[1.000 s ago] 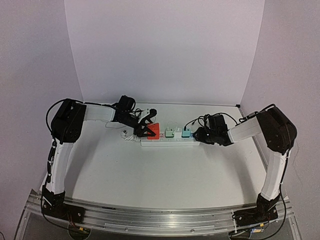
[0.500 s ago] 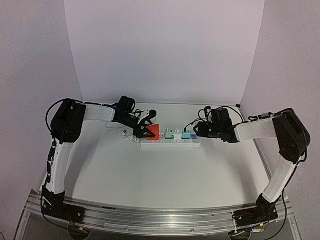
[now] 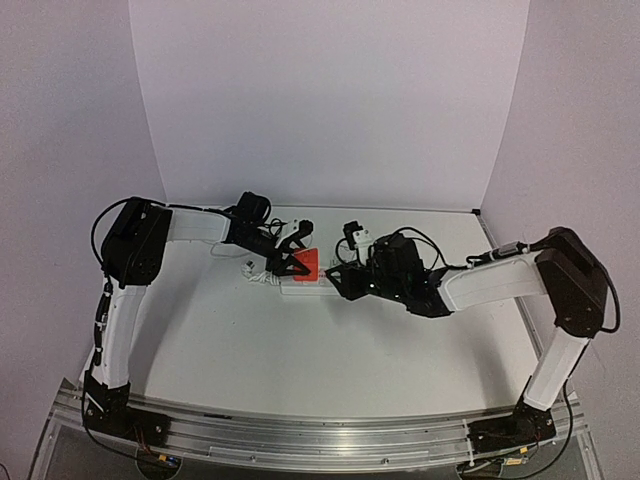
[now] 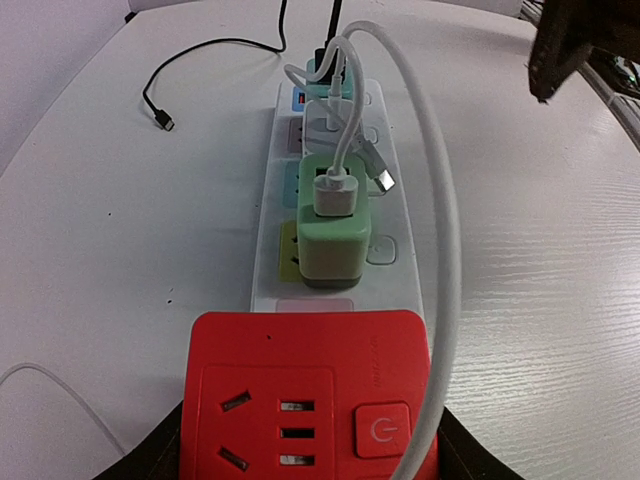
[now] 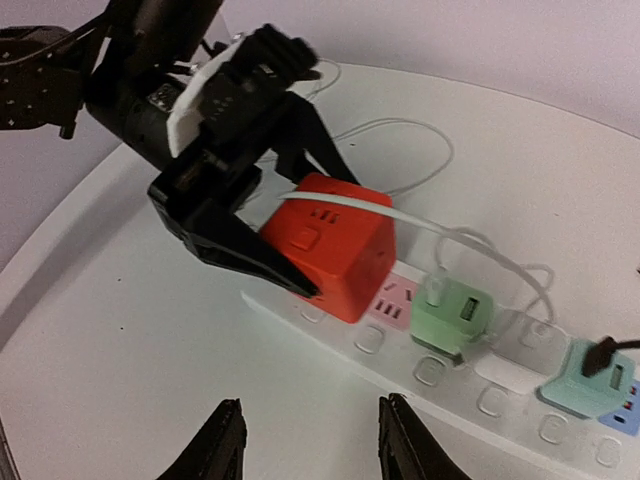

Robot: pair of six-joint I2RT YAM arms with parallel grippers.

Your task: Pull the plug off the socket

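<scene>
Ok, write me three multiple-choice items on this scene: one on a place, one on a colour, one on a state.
1. Where on the power strip is the red cube plugged in?
A. at its left end
B. in the middle
C. at its right end

2. What colour is the plug nearest to the red cube?
A. blue
B. green
C. black

3. How is the right end effector?
A. shut on a cable
B. shut on the red cube
C. open, holding nothing

Answers:
1 A: the top view shows the cube on the strip's leftmost outlet.
2 B: the green plug sits nearest to the cube.
3 C: the right wrist view shows its fingers spread with only bare table between them.
</scene>
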